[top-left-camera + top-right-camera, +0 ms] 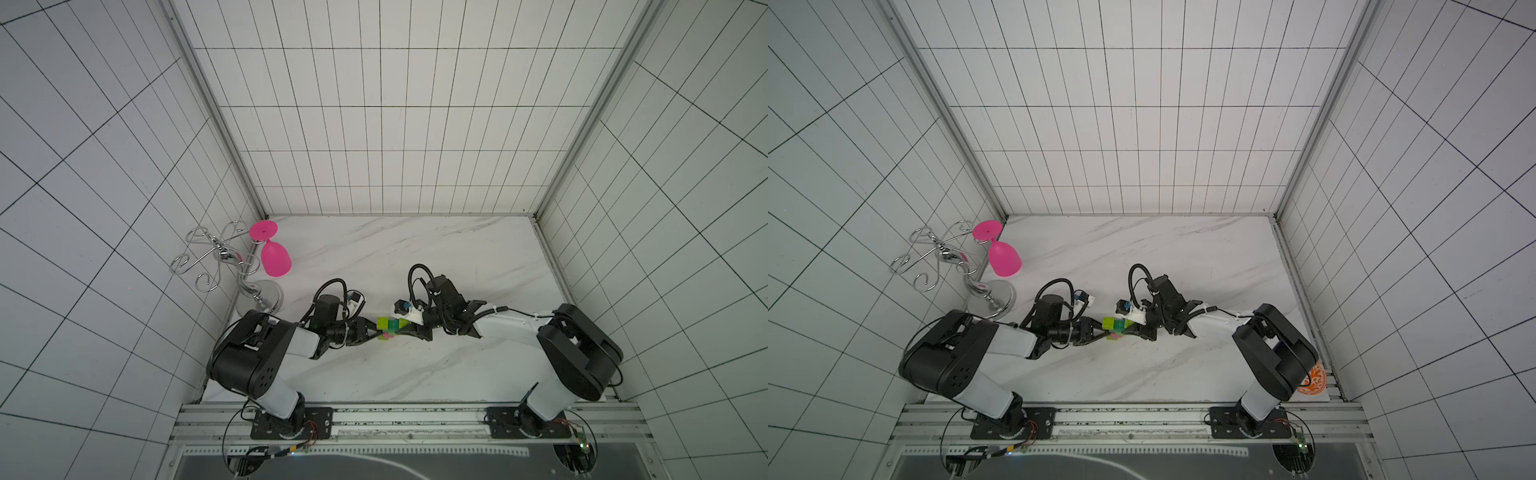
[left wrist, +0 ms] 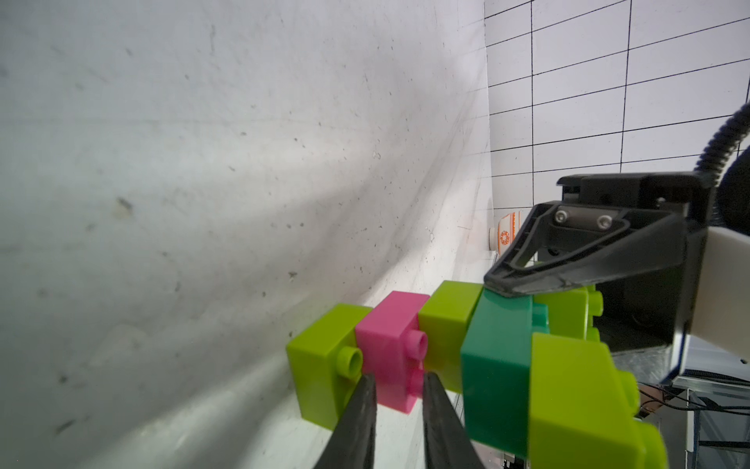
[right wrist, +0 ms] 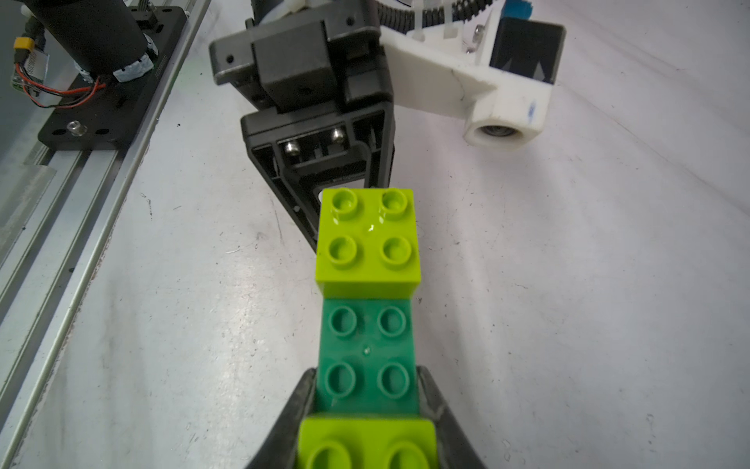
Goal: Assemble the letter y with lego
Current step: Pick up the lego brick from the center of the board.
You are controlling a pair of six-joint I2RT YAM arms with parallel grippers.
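Y-shaped lime, pink and green plastic-brick cluster (image 1: 388, 329) gripped mid marble counter (image 1: 415, 257).
Left end effector (image 2: 391, 379) pinches the pink square brick (image 2: 389, 341), right end effector (image 3: 367, 379) the dark green rectangular brick (image 3: 367, 349); opposed pulling might split the stem.

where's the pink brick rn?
Left wrist view: pink brick sits between the end lime brick and a second lime brick, clamped in the left gripper.

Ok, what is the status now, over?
Left gripper shut on pink plastic brick. Right gripper shut on dark green plastic brick. Lego Y joined. Nothing blocking.
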